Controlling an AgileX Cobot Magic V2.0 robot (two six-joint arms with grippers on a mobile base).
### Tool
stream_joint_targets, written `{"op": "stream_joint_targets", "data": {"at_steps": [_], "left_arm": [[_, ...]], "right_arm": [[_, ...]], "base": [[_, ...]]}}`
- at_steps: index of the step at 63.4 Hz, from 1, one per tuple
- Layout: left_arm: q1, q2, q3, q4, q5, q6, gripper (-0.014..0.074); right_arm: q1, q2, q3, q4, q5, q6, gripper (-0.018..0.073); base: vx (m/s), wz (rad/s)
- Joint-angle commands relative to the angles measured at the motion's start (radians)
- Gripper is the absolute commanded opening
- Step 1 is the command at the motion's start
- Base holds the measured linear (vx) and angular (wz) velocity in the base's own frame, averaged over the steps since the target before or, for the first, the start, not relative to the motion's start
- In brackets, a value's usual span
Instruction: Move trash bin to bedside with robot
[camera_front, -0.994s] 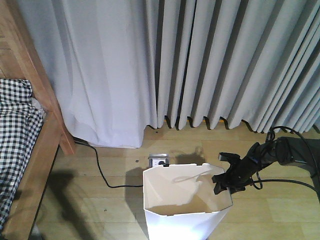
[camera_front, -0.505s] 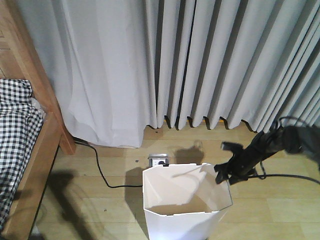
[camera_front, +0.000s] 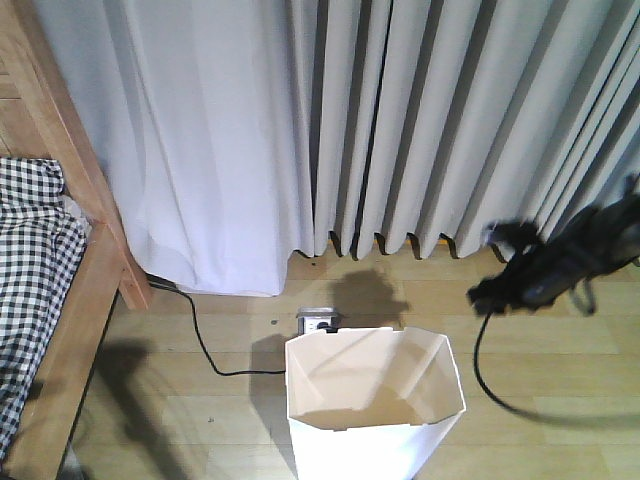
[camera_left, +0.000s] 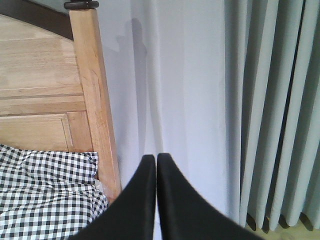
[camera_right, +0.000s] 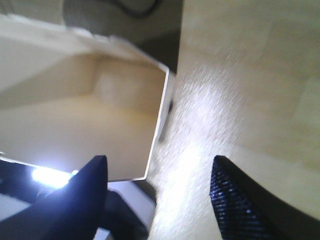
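Hovering apart from the trash bin (camera_front: 375, 395), our right gripper (camera_right: 159, 197) is spread, empty; left gripper (camera_left: 156, 200) pinched closed near the bedside (camera_left: 92, 95).

The trash bin (camera_front: 375, 400) looks like thin white plastic, smooth and a little glossy, and light shines through its walls. The bed frame (camera_front: 95, 262) is light-brown wood with a visible grain and a soft satin finish. The bedding (camera_front: 30, 270) is woven cloth, matt, in black-and-white checks. The curtain (camera_front: 400, 120) is pale grey fabric, matt, hanging in smooth folds. The floor (camera_front: 550, 400) is light wooden planks with a weak shine.
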Motion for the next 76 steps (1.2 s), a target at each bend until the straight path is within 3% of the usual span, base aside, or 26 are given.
{"op": "stream_joint_targets", "data": {"at_steps": [1, 36, 58, 69, 76], "left_arm": [[0.0, -0.005, -0.024, -0.001, -0.073, -0.004, -0.0006], [0.0, -0.005, -0.024, -0.001, -0.073, -0.004, -0.0006], [0.0, -0.005, -0.024, -0.001, -0.073, -0.004, -0.0006], [0.0, -0.005, -0.024, -0.001, -0.073, -0.004, -0.0006], [0.0, -0.005, -0.024, -0.001, -0.073, -0.004, -0.0006]], "right_arm": [[-0.005, -0.216, 0.054, 0.006, -0.008, -0.018, 0.044], [-0.005, -1.249, 0.287, -0.046, 0.069, 0.028, 0.044], [-0.004, -1.914, 0.632, -0.047, -0.071, 0.082, 0.044], [0.04, -2.064, 0.737, -0.04, -0.045, 0.183, 0.044], [0.077, -2.071, 0.748, -0.04, 0.007, 0.188, 0.044]], "base": [[0.0, 0.0], [0.0, 0.0], [0.0, 0.0], [0.0, 0.0], [0.0, 0.0]]}}
